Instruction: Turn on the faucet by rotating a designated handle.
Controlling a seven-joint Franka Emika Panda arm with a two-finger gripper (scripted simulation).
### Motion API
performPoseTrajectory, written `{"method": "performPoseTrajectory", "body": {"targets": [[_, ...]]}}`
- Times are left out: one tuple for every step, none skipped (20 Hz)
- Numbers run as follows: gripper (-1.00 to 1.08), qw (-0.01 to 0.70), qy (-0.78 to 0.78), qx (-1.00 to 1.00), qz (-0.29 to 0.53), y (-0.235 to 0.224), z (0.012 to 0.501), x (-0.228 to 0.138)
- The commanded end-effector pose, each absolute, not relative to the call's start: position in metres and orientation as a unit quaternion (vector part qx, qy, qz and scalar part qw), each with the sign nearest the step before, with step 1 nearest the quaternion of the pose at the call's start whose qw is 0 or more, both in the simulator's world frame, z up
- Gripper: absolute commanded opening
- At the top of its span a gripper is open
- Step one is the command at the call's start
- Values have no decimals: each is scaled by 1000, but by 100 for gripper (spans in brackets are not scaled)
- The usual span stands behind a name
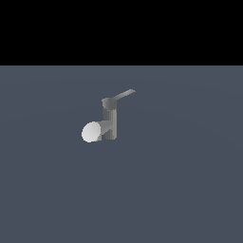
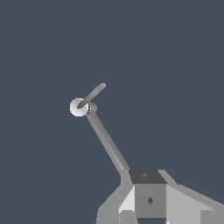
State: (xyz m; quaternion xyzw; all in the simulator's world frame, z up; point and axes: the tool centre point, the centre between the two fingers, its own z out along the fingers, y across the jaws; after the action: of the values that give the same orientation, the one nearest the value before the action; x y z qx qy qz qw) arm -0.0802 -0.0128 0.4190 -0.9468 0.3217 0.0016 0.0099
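Observation:
The faucet [image 1: 110, 124] is a small grey tap standing on the dark floor in the exterior view. Its thick spout [image 1: 92, 131] ends in a pale round face towards the exterior view's left. The handle [image 1: 124, 94], a thin light lever, rises from the round cap [image 1: 108, 102] towards the exterior view's right. No arm shows in the exterior view. In the wrist view the faucet [image 2: 78, 107] is small, with the handle [image 2: 94, 93] as a thin bar. A longer grey bar [image 2: 107, 140] runs from it to my gripper [image 2: 148, 197]. The jaws' stance is unclear.
The flat dark grey-blue floor [image 1: 180, 190] surrounds the faucet. A black band [image 1: 121, 28] lies above the floor's far edge in the exterior view. Nothing else shows in either view.

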Motion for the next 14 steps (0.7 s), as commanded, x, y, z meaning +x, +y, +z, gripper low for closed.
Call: {"method": "performPoseTrajectory", "body": {"targets": [[-100,10,353,-936,2,-14,407,-65],[-100,9,365,-931,2,-15,402,-59],[-100,9,377,-926,2,-16,396,-54],[-100,9,389,-921,2,-16,391,-48],[-100,9,401,-916,2,-17,386,-42],[-100,9,413,-911,2,-18,380,-37],[-100,8,425,-905,2,-18,374,-31],[-100,8,436,-900,2,-19,369,-26],[-100,8,448,-894,2,-20,363,-21],[-100,8,459,-888,2,-20,357,-15],[-100,7,471,-882,2,-21,351,-10],[-100,7,482,-876,2,-22,344,-5],[-100,7,493,-870,2,-22,338,0],[-100,7,505,-863,2,-23,332,5]]}}
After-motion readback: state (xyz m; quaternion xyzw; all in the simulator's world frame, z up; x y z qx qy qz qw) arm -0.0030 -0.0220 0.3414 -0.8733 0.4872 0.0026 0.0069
